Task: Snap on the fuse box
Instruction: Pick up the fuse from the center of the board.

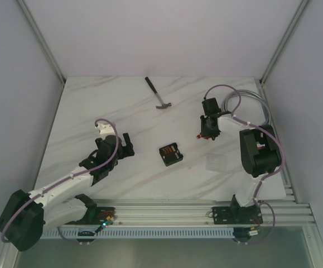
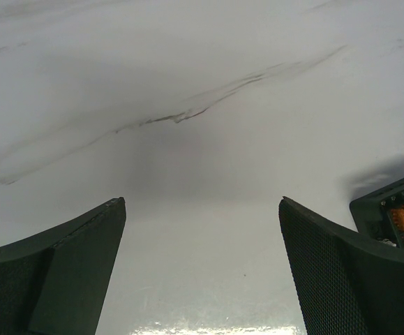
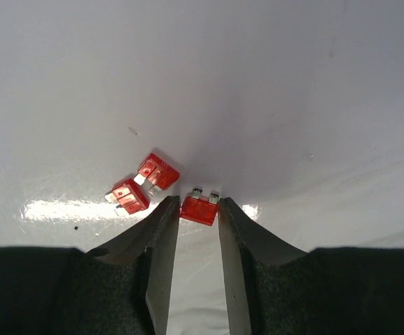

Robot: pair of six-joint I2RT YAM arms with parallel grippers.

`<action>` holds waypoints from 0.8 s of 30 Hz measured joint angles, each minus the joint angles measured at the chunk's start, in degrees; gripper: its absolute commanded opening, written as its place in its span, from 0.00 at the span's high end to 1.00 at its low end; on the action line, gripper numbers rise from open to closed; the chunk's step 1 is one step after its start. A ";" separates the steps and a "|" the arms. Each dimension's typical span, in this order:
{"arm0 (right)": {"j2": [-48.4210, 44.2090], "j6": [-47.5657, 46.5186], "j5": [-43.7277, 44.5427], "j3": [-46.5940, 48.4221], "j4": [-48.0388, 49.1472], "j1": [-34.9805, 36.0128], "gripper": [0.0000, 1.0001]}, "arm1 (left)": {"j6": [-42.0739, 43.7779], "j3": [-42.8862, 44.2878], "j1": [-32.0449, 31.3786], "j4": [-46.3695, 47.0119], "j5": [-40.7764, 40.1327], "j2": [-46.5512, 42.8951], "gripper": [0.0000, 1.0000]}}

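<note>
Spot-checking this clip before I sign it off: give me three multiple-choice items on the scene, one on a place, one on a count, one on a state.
1. Where does the hammer lie?
A) beyond the fuse box, towards the far edge
B) between the two arm bases
C) inside the box

2. How many red fuses show in the right wrist view?
A) one
B) three
C) five

3. How do the left jaws stand?
A) shut on a fuse
B) shut on the hammer
C) wide open, nothing between them

Answers:
1 A: it lies farther up the table than the box.
2 B: two lie loose and one sits between the right jaws.
3 C: only bare table shows between them in the left wrist view.
</note>
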 measured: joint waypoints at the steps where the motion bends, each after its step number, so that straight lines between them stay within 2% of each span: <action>1: -0.11 0.02 0.09 -0.09 -0.35 0.15 0.59 | 0.00 0.02 0.00 0.00 0.02 0.00 0.00; 11: -0.17 2.16 1.57 -0.11 -0.98 0.42 0.57 | 0.00 0.02 0.00 0.00 0.04 0.00 0.00; 24: -0.55 5.09 2.05 -0.52 -1.73 0.46 0.68 | 0.00 0.02 0.00 0.00 0.04 0.00 0.00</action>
